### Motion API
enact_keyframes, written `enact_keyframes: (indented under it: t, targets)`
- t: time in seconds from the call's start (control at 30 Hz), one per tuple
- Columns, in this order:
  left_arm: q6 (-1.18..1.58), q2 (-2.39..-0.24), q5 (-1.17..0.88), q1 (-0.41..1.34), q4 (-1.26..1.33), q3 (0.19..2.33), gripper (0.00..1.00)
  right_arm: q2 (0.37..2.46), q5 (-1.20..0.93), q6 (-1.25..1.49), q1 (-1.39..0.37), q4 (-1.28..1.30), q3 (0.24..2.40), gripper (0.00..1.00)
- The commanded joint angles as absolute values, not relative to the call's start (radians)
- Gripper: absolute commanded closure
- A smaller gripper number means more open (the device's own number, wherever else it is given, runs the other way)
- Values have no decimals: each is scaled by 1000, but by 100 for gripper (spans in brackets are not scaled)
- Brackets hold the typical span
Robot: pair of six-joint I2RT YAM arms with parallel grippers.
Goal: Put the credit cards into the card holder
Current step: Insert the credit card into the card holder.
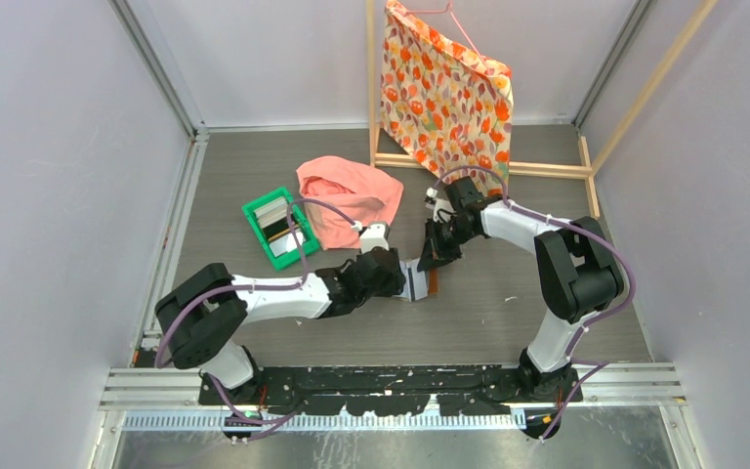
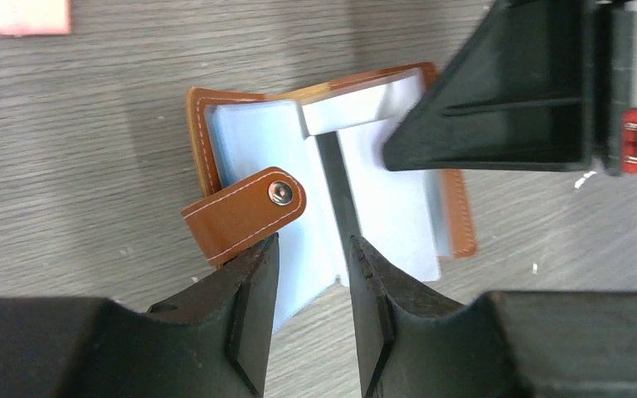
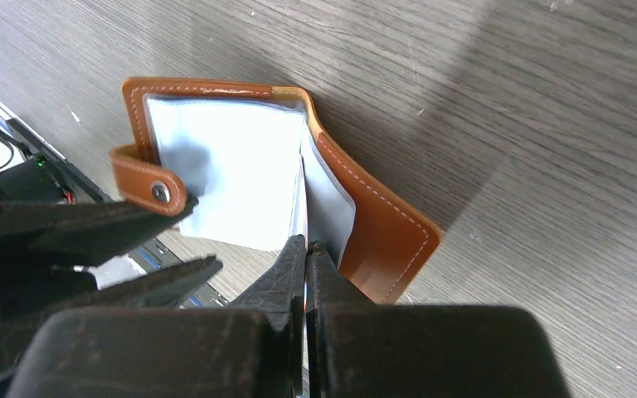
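Our right gripper is pressed shut, its tips pinched on the near edge of a thin pale leaf that stands up from the fold of the card holder. We take this leaf for a white card with a dark stripe. Our left gripper stands about half open and straddles the near edge of the pale pockets, just beside the snap tab. We see nothing clamped between its fingers.

The card holder therefore lies spread open on the table directly under both sets of tips. From the left fingers its fold runs almost straight ahead, one brown cover to each side. The right gripper comes down onto the page on the far right.

We see a card in the right gripper. The other credit cards sit in the green tray, behind the left gripper and off to its left, well apart from the card holder. The right gripper is farther from them, with the left arm and the card holder lying between.

We judge that the right arm goes on holding the card at the pocket. The card's long edge will then need to line up with that fold.
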State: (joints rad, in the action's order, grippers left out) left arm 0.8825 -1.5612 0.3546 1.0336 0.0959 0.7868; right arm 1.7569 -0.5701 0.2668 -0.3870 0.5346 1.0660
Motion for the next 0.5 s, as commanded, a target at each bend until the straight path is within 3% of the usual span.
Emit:
enact_keyframes:
  t: [0.0, 0.47]
  targets:
    - [871, -1567, 352, 995, 82, 762, 61, 1749, -576, 270, -382, 500, 1094, 99]
    - [869, -1627, 313, 971, 115, 720, 72, 1763, -644, 382, -323, 331, 1039, 99]
